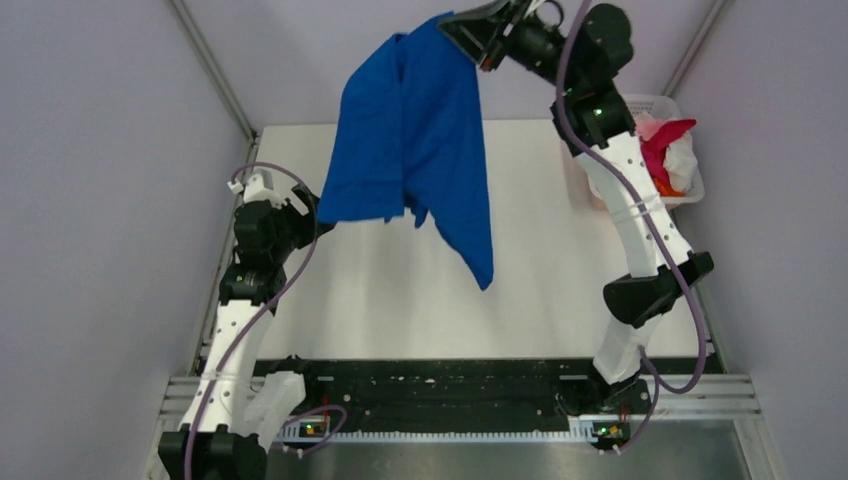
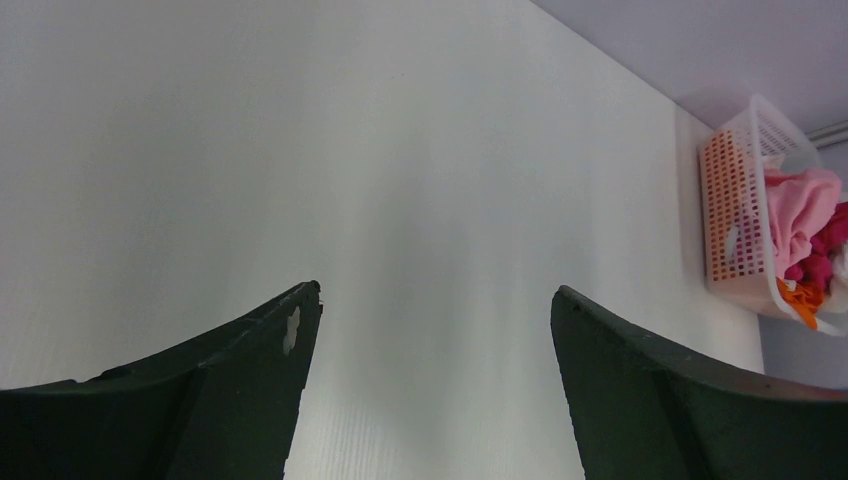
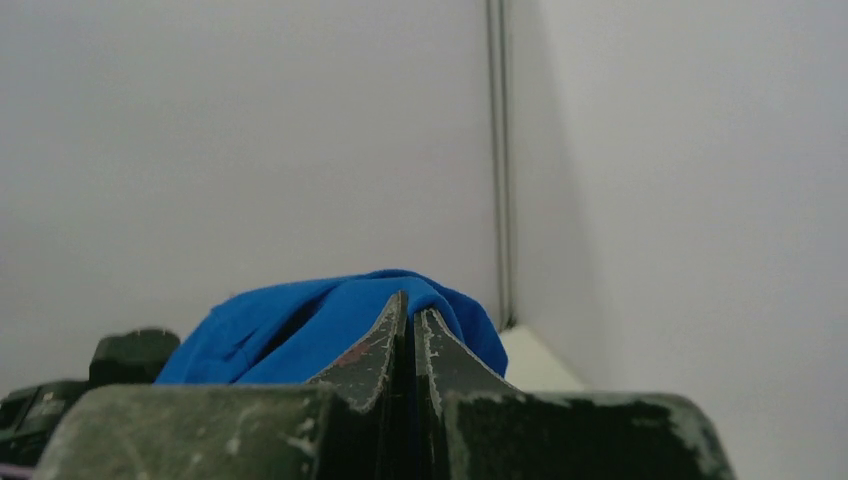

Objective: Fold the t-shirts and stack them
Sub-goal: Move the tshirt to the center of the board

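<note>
At the top middle of the overhead view, a blue t-shirt [image 1: 415, 130] hangs from the tightly closed right hand [image 1: 468, 32].
It droops in long soft folds above the white tabletop [image 1: 400, 300], one corner lowest. The left wrist view shows the left hand [image 2: 435, 295] wide open with nothing in it; at its right edge, pink, magenta and orange t-shirts [image 2: 800, 225] sit bunched in a white basket [image 2: 730, 190]. The right wrist view shows blue cloth at the pinched fingers [image 3: 385, 335].
</note>
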`<state>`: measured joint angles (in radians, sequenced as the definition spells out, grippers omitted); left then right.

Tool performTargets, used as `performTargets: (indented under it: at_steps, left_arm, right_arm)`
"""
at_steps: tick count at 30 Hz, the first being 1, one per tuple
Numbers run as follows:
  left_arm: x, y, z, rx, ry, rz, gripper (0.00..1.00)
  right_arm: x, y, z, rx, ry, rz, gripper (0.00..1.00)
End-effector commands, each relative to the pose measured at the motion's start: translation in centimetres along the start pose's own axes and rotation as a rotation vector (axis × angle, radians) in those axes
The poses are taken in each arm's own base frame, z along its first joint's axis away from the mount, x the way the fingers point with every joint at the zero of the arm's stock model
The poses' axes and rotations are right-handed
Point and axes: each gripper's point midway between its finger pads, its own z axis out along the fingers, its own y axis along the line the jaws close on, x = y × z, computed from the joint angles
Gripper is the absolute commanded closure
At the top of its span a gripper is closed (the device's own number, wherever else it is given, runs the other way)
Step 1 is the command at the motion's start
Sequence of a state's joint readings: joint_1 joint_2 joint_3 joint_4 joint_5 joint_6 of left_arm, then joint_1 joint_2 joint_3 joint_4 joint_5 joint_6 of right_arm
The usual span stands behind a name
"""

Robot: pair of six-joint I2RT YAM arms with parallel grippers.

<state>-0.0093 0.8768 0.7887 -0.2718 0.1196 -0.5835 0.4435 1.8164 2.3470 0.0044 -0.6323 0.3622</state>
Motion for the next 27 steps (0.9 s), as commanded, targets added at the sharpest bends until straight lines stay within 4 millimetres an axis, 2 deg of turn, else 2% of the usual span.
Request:
performTargets:
  at_steps: [1,3,5,6,8,9,10,12,14,17,18,19,21,23,27]
  left_arm:
    - [-0.7,-1.4,-2.0,0.061,-0.034,-0.009,0.10]
    - [-0.9,-1.2,-2.6,0.047,-0.049,-0.004,0.10]
    - [-0.7,-1.0,-3.0,0.035,-0.050,-0.005,0.10]
    - [-0.5,-0.9,-3.0,0.038,-0.044,-0.009,0.10]
    - [0.2,-1.1,-3.0,0.059,-0.018,-0.018,0.11]
    - [0.8,-1.1,-2.8,0.065,0.002,-0.029,0.11]
    - [1.2,-1.2,-2.5,0.072,0.020,-0.042,0.11]
    - [2.3,-1.3,-2.0,0.087,0.064,-0.080,0.12]
    - [3.3,-2.1,-1.4,0.149,0.096,-0.108,0.13]
    - [6.0,-3.2,-0.4,0.187,0.172,-0.098,0.13]
    - [7.1,-3.2,0.1,0.163,0.196,-0.077,0.13]
    - [8.3,-3.1,0.8,0.131,0.220,-0.039,0.13]
    - [10.8,-2.2,2.2,0.022,0.281,0.040,0.13]
    - [12.9,-0.4,4.2,-0.107,0.364,0.110,0.15]
    - [14.8,1.9,7.0,-0.287,0.467,0.180,0.19]
  right_arm:
    - [9.5,-0.9,-1.5,0.078,0.183,0.155,1.00]
    - [15.6,-3.5,-4.4,0.239,0.261,0.171,1.00]
    - [21.6,-7.1,-9.7,0.509,0.337,0.146,1.00]
    - [23.2,-8.3,-12.7,0.643,0.356,0.133,0.92]
    - [26.1,-10.9,-19.0,0.934,0.408,0.102,0.32]
    - [27.1,-11.5,-21.9,1.052,0.443,0.087,0.10]
    - [28.1,-11.5,-24.6,1.145,0.504,0.081,0.02]
    - [29.0,-10.5,-27.8,1.218,0.563,0.094,0.01]
    - [30.2,-8.7,-29.8,1.229,0.577,0.160,0.01]
    - [32.8,-5.3,-32.1,1.194,0.577,0.321,0.01]
    - [34.3,-3.9,-33.2,1.174,0.597,0.377,0.01]
    - [34.8,-2.8,-33.5,1.149,0.592,0.423,0.01]
    - [35.4,-0.9,-34.0,1.101,0.574,0.495,0.01]
    - [35.8,0.8,-34.4,1.056,0.574,0.545,0.01]
    - [36.6,3.2,-35.9,1.031,0.630,0.595,0.01]
